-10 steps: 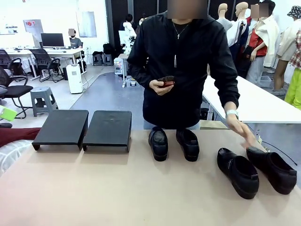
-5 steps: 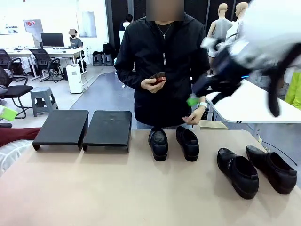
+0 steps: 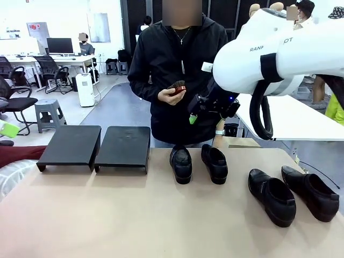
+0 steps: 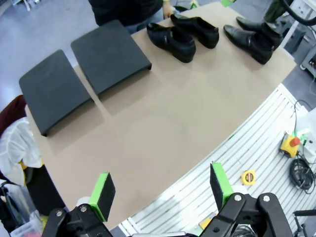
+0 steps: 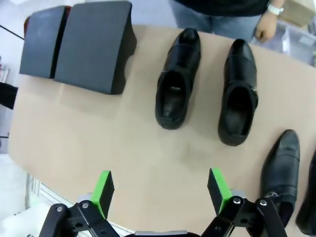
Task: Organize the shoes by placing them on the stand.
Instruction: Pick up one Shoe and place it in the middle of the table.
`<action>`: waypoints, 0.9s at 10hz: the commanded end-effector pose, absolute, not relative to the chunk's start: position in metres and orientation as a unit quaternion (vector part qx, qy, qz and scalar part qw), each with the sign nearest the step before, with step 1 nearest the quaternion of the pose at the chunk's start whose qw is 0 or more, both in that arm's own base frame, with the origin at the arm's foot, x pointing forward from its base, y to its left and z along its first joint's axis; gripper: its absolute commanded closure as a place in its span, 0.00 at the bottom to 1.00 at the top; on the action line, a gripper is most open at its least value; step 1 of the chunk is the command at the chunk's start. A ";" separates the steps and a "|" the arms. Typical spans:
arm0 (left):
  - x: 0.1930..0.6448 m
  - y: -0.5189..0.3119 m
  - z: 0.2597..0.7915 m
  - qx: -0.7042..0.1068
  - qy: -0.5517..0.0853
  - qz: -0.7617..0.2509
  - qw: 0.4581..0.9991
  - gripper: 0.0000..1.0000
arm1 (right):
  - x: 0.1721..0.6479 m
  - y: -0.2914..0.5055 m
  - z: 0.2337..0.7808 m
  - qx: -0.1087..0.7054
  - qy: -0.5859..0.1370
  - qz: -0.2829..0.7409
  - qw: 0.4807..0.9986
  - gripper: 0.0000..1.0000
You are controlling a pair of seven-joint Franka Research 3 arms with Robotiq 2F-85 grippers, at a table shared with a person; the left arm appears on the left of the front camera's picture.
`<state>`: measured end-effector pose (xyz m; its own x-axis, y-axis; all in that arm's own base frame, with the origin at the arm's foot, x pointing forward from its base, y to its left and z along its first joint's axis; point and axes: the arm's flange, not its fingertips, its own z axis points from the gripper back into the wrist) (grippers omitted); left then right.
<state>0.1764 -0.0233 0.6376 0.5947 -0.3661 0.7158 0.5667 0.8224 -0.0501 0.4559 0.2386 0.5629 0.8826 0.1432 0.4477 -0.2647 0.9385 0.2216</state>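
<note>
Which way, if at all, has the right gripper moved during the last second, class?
Yes. The right gripper has swung in from picture right, moving leftward; it hangs above the middle pair of shoes, which stayed put.

White right arm (image 3: 252, 64), black cable loop (image 3: 257, 115), black right gripper (image 5: 161, 190) (green pads (image 5: 104, 191))

Shoes (image 3: 181, 164) glossy leather; stand (image 3: 123, 148) matte; tabletop (image 3: 134, 215) smooth.

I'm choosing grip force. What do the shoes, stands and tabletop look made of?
Shoes: glossy black, likely polished leather or a lookalike; highlights shine on the toes. Stands: matte black, perhaps plastic or painted board; no glare. Tabletop: tan, dull, looks like fibreboard; even, grainless surface.
</note>
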 end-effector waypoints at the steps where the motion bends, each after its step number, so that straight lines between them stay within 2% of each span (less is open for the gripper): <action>1: 0.178 -0.023 0.637 -0.142 -0.368 -0.265 0.880 0.00 | 0.443 0.234 0.566 0.145 -0.216 0.124 0.958 0.00; 2: 0.178 -0.023 0.637 -0.142 -0.368 -0.265 0.880 0.00 | 0.456 0.239 0.563 0.139 -0.218 0.106 0.960 0.00; 3: 0.178 -0.023 0.637 -0.142 -0.368 -0.265 0.880 0.00 | 0.512 0.250 0.548 0.135 -0.112 0.105 0.979 0.00; 4: 0.178 -0.023 0.637 -0.142 -0.368 -0.265 0.880 0.00 | 0.556 0.250 0.531 0.153 -0.057 0.086 0.983 0.00; 6: 0.178 -0.023 0.637 -0.142 -0.368 -0.265 0.880 0.00 | 0.597 0.260 0.500 0.147 0.000 0.062 0.987 0.00; 8: 0.178 -0.023 0.637 -0.142 -0.368 -0.265 0.880 0.00 | 0.617 0.265 0.474 0.146 0.041 0.044 0.987 0.00; 9: 0.178 -0.023 0.637 -0.142 -0.368 -0.265 0.880 0.00 | 0.630 0.266 0.461 0.139 0.038 0.010 0.990 0.00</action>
<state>0.1764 -0.0232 0.6379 0.5945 -0.3659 0.7160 0.5666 0.8225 -0.0502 0.6157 0.2562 0.4487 0.9945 0.0904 -0.0533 -0.0696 0.9483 0.3095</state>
